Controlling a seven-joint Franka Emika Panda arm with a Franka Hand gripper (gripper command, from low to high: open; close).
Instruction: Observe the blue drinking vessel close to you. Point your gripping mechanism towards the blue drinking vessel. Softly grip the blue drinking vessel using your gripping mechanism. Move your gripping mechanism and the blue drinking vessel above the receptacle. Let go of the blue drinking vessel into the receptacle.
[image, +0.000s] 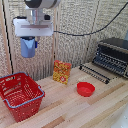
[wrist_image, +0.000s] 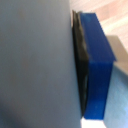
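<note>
My gripper (image: 29, 44) hangs high at the exterior view's left, shut on the light-blue cup (image: 28, 47), which dangles below the white block. The cup is well above the table and above the far side of the red basket (image: 20, 95), which stands on the table at the front left. In the wrist view the cup (wrist_image: 97, 65) fills most of the frame as a blurred grey surface pressed against a dark blue finger (wrist_image: 80, 60) pad.
A shallow red bowl (image: 85, 89) sits on the wooden table (image: 75, 110) near the middle. An orange-yellow box (image: 62, 72) stands behind it. A toaster oven (image: 112, 56) with its door open stands at the right. A black cable runs across the back wall.
</note>
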